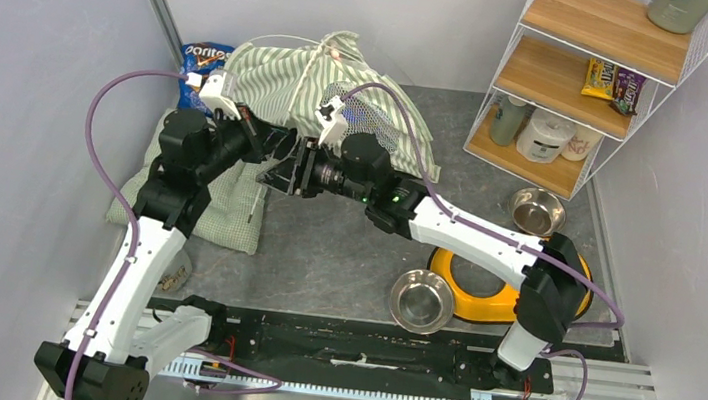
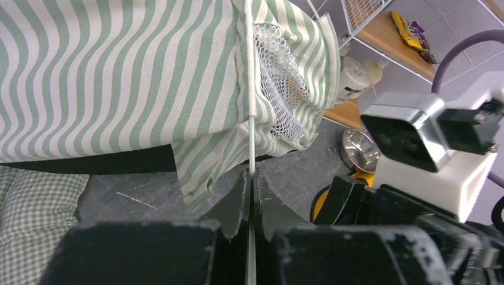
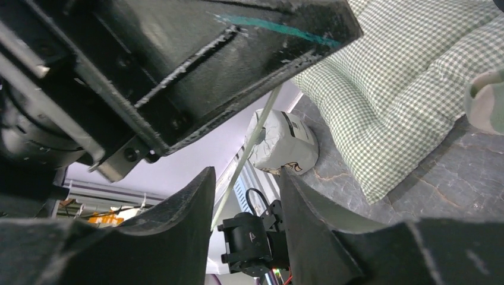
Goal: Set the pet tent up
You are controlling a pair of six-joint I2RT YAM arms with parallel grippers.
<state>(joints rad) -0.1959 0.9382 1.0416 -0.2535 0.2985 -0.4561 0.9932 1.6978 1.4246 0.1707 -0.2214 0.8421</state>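
The pet tent (image 1: 308, 82), green-and-white striped with white mesh, lies slumped at the back of the table. In the left wrist view its fabric (image 2: 119, 71) and mesh (image 2: 279, 77) hang just ahead of me. My left gripper (image 1: 271, 140) is shut on a thin tent pole (image 2: 250, 142) that runs out of the fabric seam and down between its fingers (image 2: 250, 175). My right gripper (image 1: 277, 176) sits right beside the left one, open. In the right wrist view the pole (image 3: 246, 155) passes loosely between the spread fingers (image 3: 246, 173), close to the left one.
A pale green checked cushion (image 1: 228, 211) lies under the left arm. A Doritos bag (image 1: 205, 57) is behind it. The yellow bowl holder (image 1: 479, 300), two steel bowls (image 1: 421, 300) (image 1: 537, 211) and a wire shelf (image 1: 586, 75) stand to the right. A white roll in plastic wrap lies beside the cushion.
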